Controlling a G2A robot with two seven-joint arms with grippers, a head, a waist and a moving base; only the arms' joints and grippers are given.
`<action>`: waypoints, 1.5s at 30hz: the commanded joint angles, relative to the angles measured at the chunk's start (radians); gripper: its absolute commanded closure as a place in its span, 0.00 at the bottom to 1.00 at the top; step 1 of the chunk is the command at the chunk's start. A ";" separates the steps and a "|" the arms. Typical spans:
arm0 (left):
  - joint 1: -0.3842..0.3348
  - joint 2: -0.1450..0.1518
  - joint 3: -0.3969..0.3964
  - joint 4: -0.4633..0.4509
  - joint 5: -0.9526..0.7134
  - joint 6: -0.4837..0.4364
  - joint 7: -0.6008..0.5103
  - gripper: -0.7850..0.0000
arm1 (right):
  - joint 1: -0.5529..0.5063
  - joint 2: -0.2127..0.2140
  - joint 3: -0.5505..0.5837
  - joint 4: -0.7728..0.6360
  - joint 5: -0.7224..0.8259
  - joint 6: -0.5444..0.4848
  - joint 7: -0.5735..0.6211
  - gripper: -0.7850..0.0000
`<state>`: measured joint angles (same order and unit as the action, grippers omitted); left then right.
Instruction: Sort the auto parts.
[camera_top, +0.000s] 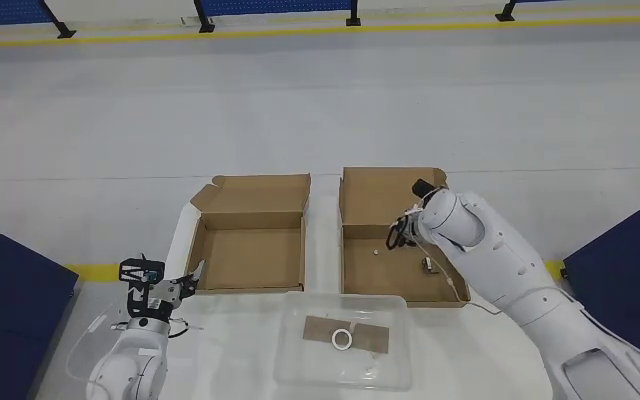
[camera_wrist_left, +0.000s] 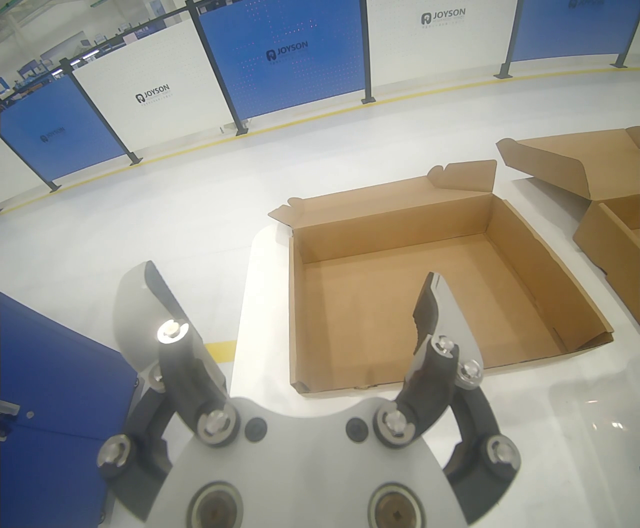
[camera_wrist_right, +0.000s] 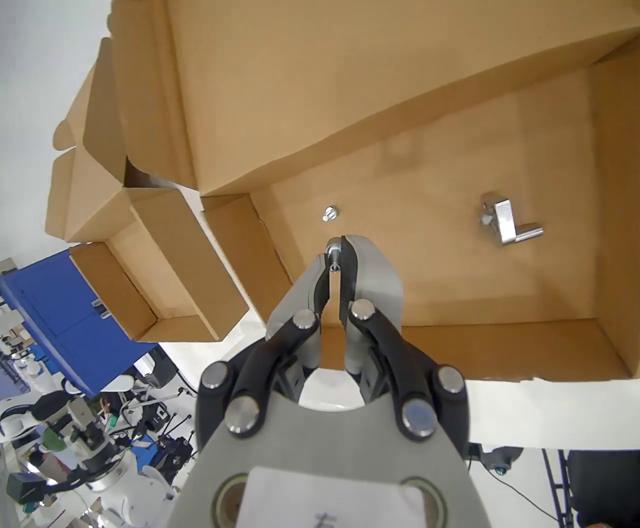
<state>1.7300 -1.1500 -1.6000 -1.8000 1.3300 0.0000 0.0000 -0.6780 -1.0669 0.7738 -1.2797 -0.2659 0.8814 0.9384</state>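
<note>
Gripper status — right gripper (camera_wrist_right: 336, 248) is above the floor of the right-hand open brown cardboard box (camera_wrist_right: 425, 165). Its jaws are pinched onto a small silver metal pin (camera_wrist_right: 334, 254), which is clamped at the fingertips and off the box floor. A loose silver stud (camera_wrist_right: 330, 213) lies on the box floor just beyond the tips. An L-shaped silver metal bracket (camera_wrist_right: 507, 226) is also on that floor, well apart from the stud.

Left gripper (camera_wrist_left: 291, 277) has its jaws spread wide with nothing between them. It sits over the white table (camera_wrist_left: 260, 320) at the near left corner of the left-hand open brown cardboard box (camera_wrist_left: 400, 300).

The clear plastic bin (camera_top: 395, 370) sits in front of both boxes — inside are a white ring (camera_top: 342, 339) and a flat brown cardboard sheet (camera_top: 372, 332).
</note>
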 joint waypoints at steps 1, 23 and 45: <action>0.000 0.000 0.000 0.000 0.000 0.000 0.000 0.00 | 0.012 -0.015 -0.028 0.033 0.024 0.006 -0.005 1.00; 0.000 0.000 0.000 0.000 0.000 0.000 0.000 0.00 | -0.015 -0.048 -0.050 0.142 0.066 0.024 -0.110 1.00; 0.000 0.000 0.000 0.000 0.000 0.000 0.000 0.00 | 0.036 -0.100 -0.089 0.311 0.093 0.028 -0.120 1.00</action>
<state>1.7300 -1.1500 -1.6000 -1.8000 1.3300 0.0000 0.0000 -0.6441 -1.1651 0.6871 -0.9739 -0.1730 0.9101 0.8188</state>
